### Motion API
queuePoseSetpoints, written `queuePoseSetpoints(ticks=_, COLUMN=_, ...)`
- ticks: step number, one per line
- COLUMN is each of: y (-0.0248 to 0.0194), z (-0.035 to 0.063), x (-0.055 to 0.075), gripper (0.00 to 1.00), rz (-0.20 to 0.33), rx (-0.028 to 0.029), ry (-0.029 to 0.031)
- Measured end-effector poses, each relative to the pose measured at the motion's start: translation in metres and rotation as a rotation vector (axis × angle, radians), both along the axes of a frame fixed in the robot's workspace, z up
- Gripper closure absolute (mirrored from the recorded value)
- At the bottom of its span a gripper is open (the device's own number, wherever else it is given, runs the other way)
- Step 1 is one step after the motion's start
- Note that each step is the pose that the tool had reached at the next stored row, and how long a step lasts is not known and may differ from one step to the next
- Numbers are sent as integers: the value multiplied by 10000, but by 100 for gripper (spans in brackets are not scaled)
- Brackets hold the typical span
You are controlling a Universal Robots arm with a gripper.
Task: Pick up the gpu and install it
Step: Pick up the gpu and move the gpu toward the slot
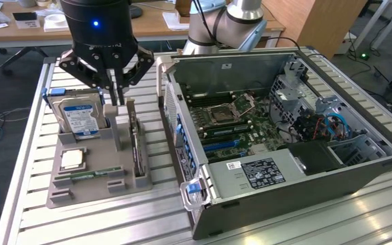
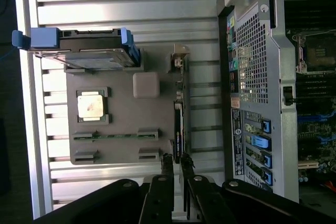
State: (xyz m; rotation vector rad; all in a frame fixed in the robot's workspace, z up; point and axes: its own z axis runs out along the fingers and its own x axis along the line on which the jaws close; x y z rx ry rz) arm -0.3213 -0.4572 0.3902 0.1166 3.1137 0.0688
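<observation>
We see the gripper [image 1: 118, 99] hanging over the grey parts holder [image 1: 94, 191] on the slatted metal table [image 1: 318, 224]. Its fingers are parted by a narrow gap and grasp nothing. The gpu [image 1: 137, 140] stands on edge in the long slot on the holder's side nearest the open computer case [image 1: 285, 173], and it sits below the gripper, towards the case.

In the wrist view, the gripper [image 2: 176, 160] lines up with one end of the gpu [image 2: 178, 124]. The fingertips are above the card's thin edge, and the gap between them is narrower than the card. We cannot tell whether either finger touches it.

On the same holder [image 2: 121, 140], a hard drive [image 2: 79, 51] in a blue carrier stands upright at the far end. A processor [image 2: 90, 106] lies flat and a RAM stick [image 2: 115, 136] stands on its long edge beside the card's slot. The computer case [image 2: 257, 77] lies just beside the holder, with its motherboard exposed.
</observation>
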Motion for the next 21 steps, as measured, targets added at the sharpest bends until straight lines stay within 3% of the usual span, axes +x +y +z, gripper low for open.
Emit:
queuePoseSetpoints(ticks=1, y=0, z=0, x=0, gripper=83, rz=0, rx=0, ry=0)
queuePoseSetpoints(ticks=3, y=0, z=0, x=0, gripper=71, rz=0, rx=1, ry=0)
queuePoseSetpoints(ticks=6, y=0, z=0, x=0, gripper=65, rz=1, rx=1, ry=0)
queuePoseSetpoints(ticks=7, y=0, z=0, x=0, gripper=58, rz=0, rx=1, ry=0)
queuePoseSetpoints(ticks=12, y=0, z=-15, x=0, gripper=58, rz=0, rx=1, ry=-1)
queuePoseSetpoints(ticks=21, y=0, z=-168, x=0, gripper=58, rz=0, rx=0, ry=0)
